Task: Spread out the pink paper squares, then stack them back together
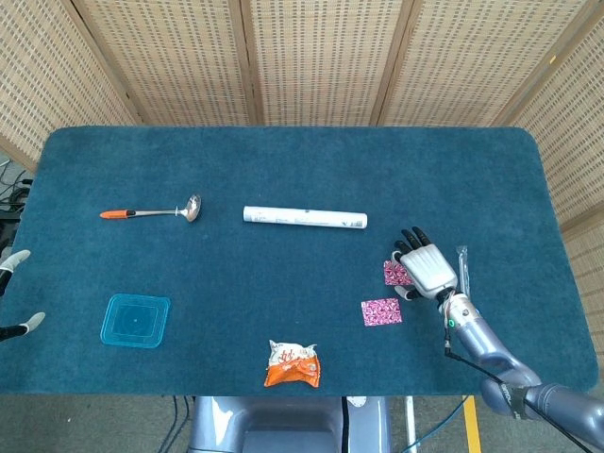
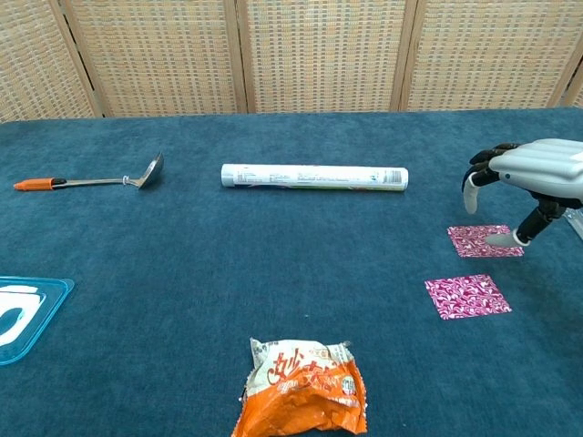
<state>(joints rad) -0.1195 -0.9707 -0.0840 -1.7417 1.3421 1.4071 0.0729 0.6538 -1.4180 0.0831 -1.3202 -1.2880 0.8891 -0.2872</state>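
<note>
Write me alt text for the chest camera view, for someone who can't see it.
At the right edge, the right robot hand hovers over the farther of two pink paper squares, fingers spread; the nearer square lies apart on the blue table. Also there: a white roll, a ladle, an orange snack bag and a blue lid.
</note>
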